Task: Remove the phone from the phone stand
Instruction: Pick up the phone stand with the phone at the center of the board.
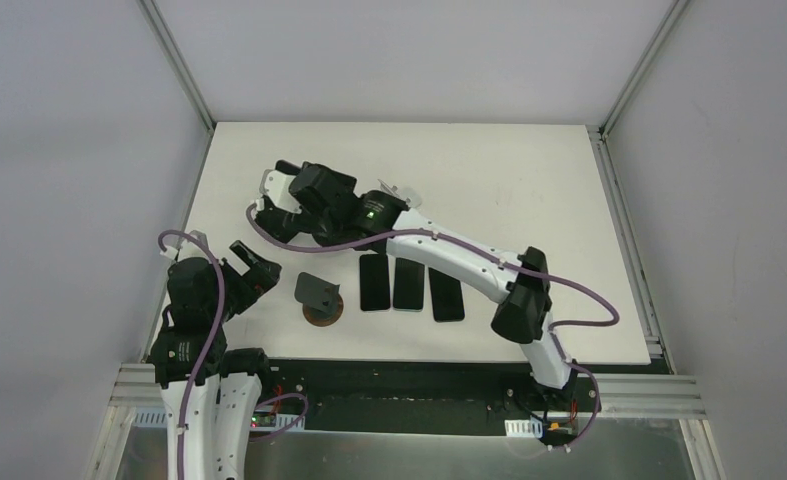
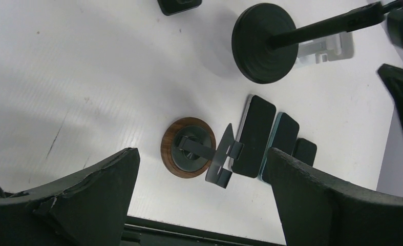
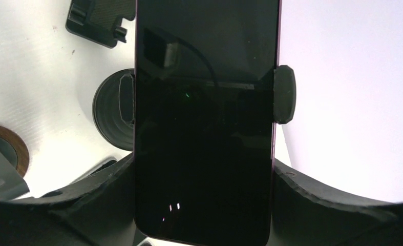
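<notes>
**Left arm.** The left pincer (image 1: 254, 268) hangs released at the near left of the white counter (image 1: 529, 180). Its two fingers (image 2: 102, 189) are spread wide with nothing between them.

**Task items.** Farther back on the left, the phone (image 3: 207, 128) stands upright in the phone stand (image 3: 283, 95). Side clamps press its two long edges, above a round black base (image 3: 112, 110). The right pincer (image 3: 204, 169) is clenched on the lower part of the phone, with one finger (image 3: 317, 195) against each long edge. The phone has not left the stand.

**Near centre.** A second stand (image 1: 319, 298), with a wooden disc foot and a tilted grey plate, sits just right of the left pincer and carries nothing. Just to its right, three dark phones (image 1: 408, 283) lie flat side by side on the counter.

**Other items.** A small black cradle (image 3: 97, 20) lies on the counter beyond the phone stand. A pale, clear holder (image 2: 327, 48) rests just beside the round black base.

**Right arm.** The right arm (image 1: 469, 262) reaches from the near right corner diagonally across the three flat phones to the far left.
</notes>
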You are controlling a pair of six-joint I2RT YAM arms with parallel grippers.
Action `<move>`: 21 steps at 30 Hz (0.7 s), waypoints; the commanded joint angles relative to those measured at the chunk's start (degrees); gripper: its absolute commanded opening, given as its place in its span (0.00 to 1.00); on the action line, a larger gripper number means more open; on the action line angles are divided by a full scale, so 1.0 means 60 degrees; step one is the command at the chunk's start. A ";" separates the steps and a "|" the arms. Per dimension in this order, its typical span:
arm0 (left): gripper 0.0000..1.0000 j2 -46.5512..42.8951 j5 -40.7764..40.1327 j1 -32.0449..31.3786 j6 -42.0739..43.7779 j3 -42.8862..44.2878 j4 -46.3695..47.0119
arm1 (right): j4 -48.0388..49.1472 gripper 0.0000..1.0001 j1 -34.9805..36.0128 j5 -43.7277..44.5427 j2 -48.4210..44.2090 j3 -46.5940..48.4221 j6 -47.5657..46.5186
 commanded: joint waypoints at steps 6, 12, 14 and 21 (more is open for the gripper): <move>0.99 -0.0090 0.2555 0.0106 0.0997 0.0287 0.1900 | 0.0914 0.00 0.0026 0.0299 -0.3392 -0.0576 -0.0337; 0.99 -0.0206 0.4567 -0.0986 0.1756 0.0134 0.4197 | -0.0190 0.00 0.0028 -0.0456 -0.4950 -0.1416 0.0295; 0.99 -0.0248 0.4812 -0.1283 0.2247 0.0271 0.4592 | -0.0577 0.00 0.0021 -0.0802 -0.5481 -0.1753 0.0624; 0.99 -0.0258 0.5790 -0.2244 0.1640 -0.0685 0.8597 | -0.1000 0.00 0.0035 -0.2101 -0.7483 -0.3259 0.1562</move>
